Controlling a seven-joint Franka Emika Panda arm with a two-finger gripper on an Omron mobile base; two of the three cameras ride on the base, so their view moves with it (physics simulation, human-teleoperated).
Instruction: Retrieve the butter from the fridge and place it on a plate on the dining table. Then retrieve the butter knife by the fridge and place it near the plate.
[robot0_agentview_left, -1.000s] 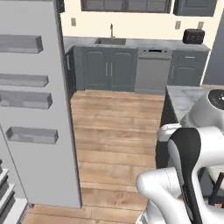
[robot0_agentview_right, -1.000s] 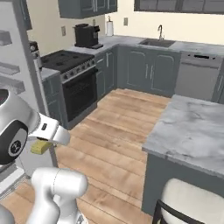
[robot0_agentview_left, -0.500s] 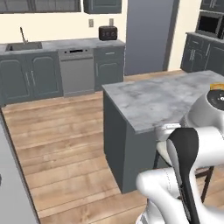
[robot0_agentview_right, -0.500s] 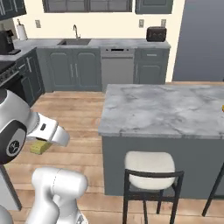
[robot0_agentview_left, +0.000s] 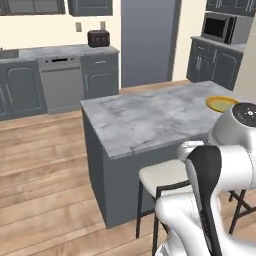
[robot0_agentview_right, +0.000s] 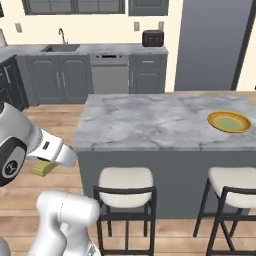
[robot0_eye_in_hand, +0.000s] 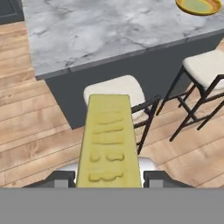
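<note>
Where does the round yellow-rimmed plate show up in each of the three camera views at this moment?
Left base view: the round yellow-rimmed plate lies at the right edge, on the grey-white marble island top, just above the arm.
Right base view: at right of centre, near the island's right end.
Hand view: top right corner, partly cut off.
Shared landmark: the marble island top under it.

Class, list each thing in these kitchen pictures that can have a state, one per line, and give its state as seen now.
butter: held between the hand's fingers, off any surface, over the floor near a stool.
hand: shut on the butter.
plate: empty, flat on the dining table.
dining table: bare apart from the plate.
stools: unoccupied, tucked at the table's near side.
dishwasher: door shut.
</note>
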